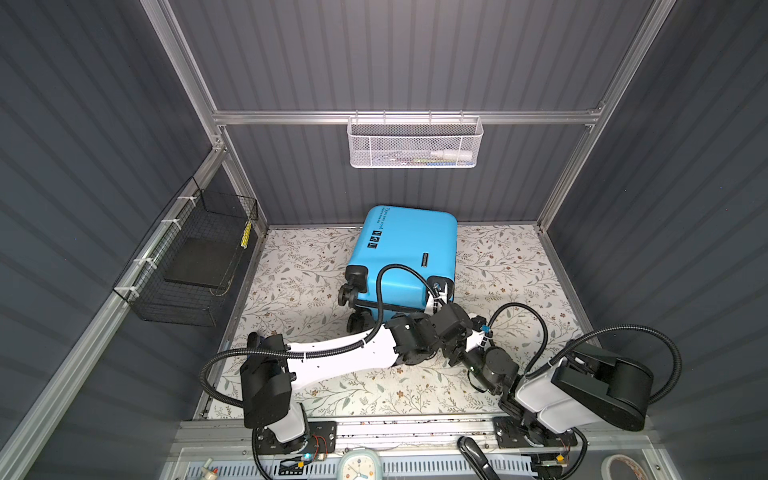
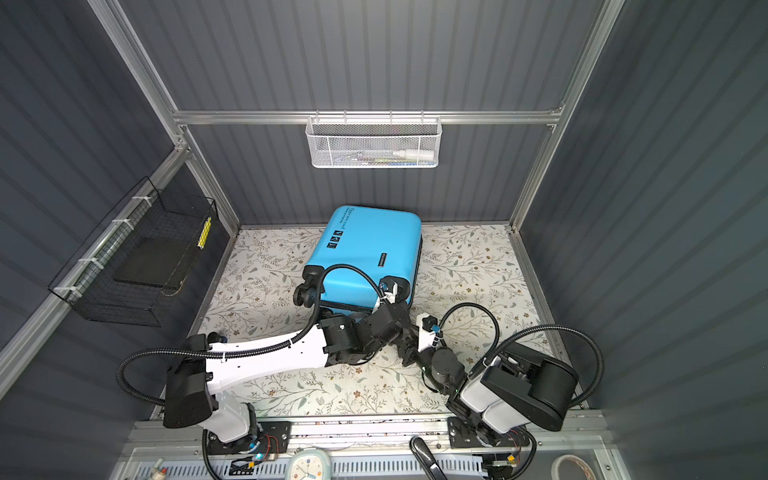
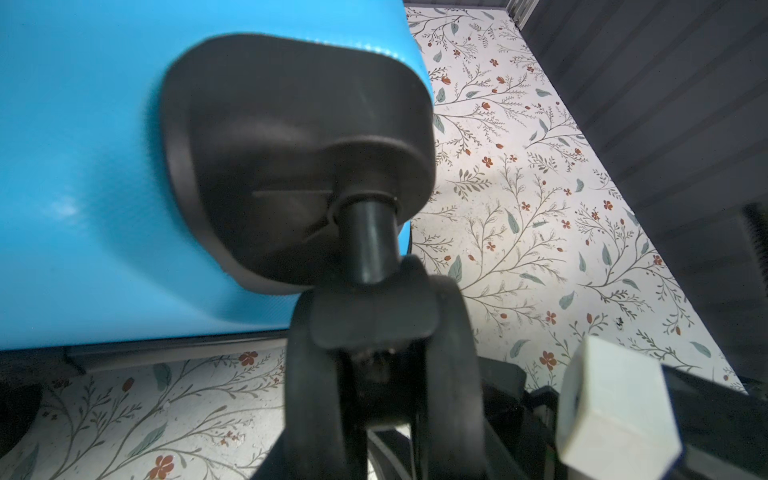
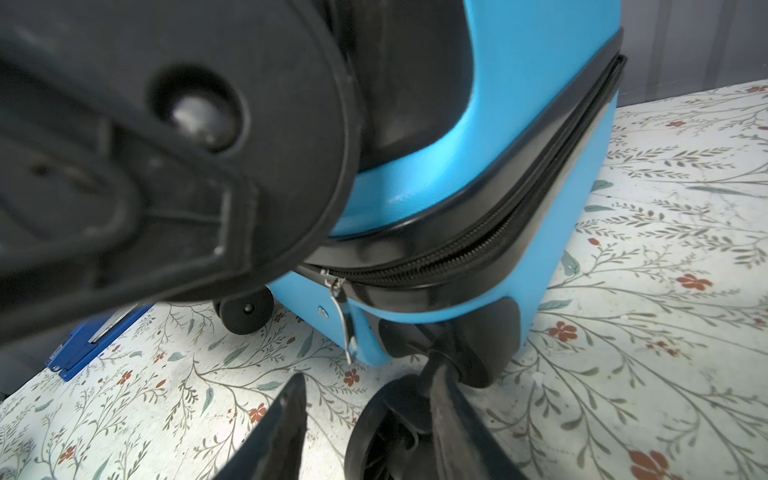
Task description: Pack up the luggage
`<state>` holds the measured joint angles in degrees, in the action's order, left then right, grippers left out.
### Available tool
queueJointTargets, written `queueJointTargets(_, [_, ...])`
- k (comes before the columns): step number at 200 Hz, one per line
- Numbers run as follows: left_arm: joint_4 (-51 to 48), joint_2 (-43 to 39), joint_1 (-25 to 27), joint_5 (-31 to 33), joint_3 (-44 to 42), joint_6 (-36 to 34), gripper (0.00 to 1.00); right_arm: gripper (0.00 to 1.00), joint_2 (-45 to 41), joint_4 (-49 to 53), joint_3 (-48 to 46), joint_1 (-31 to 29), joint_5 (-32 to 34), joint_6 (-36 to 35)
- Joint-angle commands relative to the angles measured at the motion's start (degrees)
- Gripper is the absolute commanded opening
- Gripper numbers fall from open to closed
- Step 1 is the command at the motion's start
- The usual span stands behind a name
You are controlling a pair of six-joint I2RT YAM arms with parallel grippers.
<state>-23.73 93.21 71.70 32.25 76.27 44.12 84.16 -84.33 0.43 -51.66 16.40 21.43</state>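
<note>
We find the luggage (image 1: 405, 249) partly unzipped; packing seems unstarted. Right fingers (image 4: 282, 428) stand apart beside a wheel (image 4: 386, 428); left fingers (image 1: 445, 287) grip one.

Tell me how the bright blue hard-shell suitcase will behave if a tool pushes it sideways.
The bright blue hard-shell suitcase lies on its broad side, so it probably slides on the floral table cover rather than rolls on its black wheels. Its shell looks rigid and glossy, so likely stiff but slippery. Tipping seems unlikely.
</note>
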Motion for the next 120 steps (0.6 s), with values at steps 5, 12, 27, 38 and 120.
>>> queueJointTargets(5, [11.3,-5.3,1.3,1.7,3.8,-2.6,0.00,0.49,1.4,-0.4,1.2,0.2,-1.7,-0.8])
queueJointTargets(12, [11.3,-5.2,1.3,1.6,4.0,-2.6,0.00,0.49,1.8,-0.4,1.8,0.2,-1.8,-1.0])
queueJointTargets(27, [11.3,-5.0,1.3,1.5,4.2,-2.6,0.00,0.49,2.5,-0.4,2.7,0.2,-2.1,-1.5])
queueJointTargets(38, [11.3,-4.9,1.3,1.6,4.2,-2.6,0.00,0.49,2.8,-0.4,3.3,0.2,-2.1,-1.8])
queueJointTargets(120, [12.3,-5.0,1.3,1.2,4.1,-1.9,0.00,0.45,6.5,-0.5,6.8,0.2,-1.2,-3.1])
